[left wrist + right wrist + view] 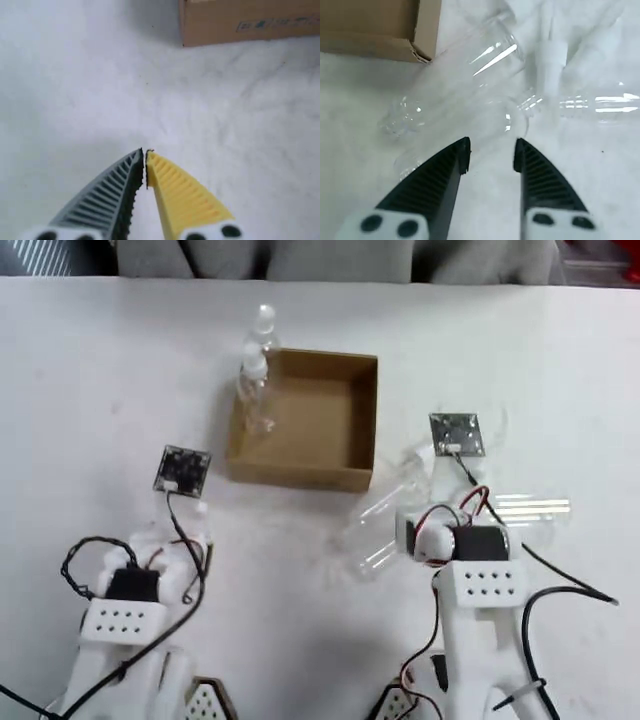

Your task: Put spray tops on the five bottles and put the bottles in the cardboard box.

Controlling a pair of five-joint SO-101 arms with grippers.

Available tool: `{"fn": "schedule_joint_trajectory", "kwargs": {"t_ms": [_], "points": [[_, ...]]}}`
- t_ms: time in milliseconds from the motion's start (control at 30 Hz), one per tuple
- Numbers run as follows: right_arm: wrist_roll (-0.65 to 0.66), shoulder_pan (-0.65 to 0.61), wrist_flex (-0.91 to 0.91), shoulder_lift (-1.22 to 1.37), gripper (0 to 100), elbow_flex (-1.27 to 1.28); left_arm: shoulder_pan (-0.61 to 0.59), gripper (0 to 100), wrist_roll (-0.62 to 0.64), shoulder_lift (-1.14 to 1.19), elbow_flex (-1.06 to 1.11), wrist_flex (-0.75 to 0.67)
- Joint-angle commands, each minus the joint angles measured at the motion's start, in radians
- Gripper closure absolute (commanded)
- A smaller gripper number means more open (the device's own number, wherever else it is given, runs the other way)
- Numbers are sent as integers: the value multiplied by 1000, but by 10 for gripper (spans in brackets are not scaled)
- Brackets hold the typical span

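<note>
Against the far left corner of the open brown cardboard box stand two slim clear plastic bottles with white spray tops fitted. One is at the box's left wall and the other just behind it at the corner. The first is inside, but I cannot tell whether the other is properly inside. By my reckoning that makes two bottles topped and roughly three still to do, with at least one already boxed.

The rest lie on their sides on the white table, off the box's near right corner. A wide clear cylinder lies close to that corner, a second clear bottle just ahead of my right gripper, and a third farther toward the table's right edge. They overlap and glint, so my count is unsure. A pale whitish piece among them may be a loose spray top.

My right gripper's ridged black fingers are parted a moderate way and hold nothing. My left gripper, one ridged finger grey and one yellow, is pressed together and empty over bare table, near the box's near left corner.

The bottles look smooth, thin-walled and round, so I expect them to roll and slip. The box is matte and stiff.
</note>
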Motion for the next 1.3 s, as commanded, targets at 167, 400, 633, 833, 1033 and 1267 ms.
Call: {"fn": "schedule_joint_trajectory", "kwargs": {"t_ms": [167, 400, 633, 833, 1033, 1267], "points": [[-55, -2, -33, 31, 818, -6, -7, 970, -6, -21, -5, -21], [-55, -13, -104, 84, 817, -2, -7, 970, -6, -21, -3, -21], [-55, -13, -196, 232, 793, 8, 22, 970, -6, -21, 9, -23], [-118, -48, -242, 331, 679, 8, 22, 971, -6, -21, 9, -23], [-118, -151, -243, 440, 680, 8, 22, 970, -6, -21, 9, -23], [-117, -156, -236, 499, 680, -3, 22, 970, -6, -21, 11, -23]]}}
